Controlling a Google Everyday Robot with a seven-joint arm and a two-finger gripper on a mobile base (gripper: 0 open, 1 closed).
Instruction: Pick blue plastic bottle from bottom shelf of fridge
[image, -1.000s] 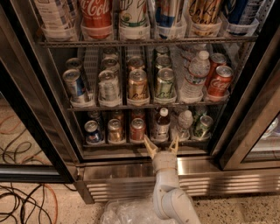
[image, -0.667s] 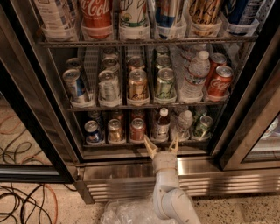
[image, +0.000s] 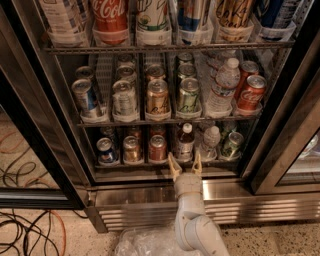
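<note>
The fridge (image: 60, 165) stands open, its black door frame at both sides. On the bottom shelf (image: 165, 164) the blue plastic bottle (image: 185, 141) stands upright in its lane, with a white cap and dark contents. My gripper (image: 185, 164) is open just in front of and below the bottle, its two tan fingers pointing up at either side of the bottle's base. Nothing is held between them. My white arm (image: 192, 222) rises from the bottom of the camera view.
Cans (image: 157, 148) stand to the bottle's left, a clear bottle (image: 210, 142) and a green can (image: 231, 144) to its right. The rack above holds more cans and a ribbed water bottle (image: 222, 87). A steel base grille (image: 140, 210) lies below. Cables (image: 25, 235) lie on the floor at left.
</note>
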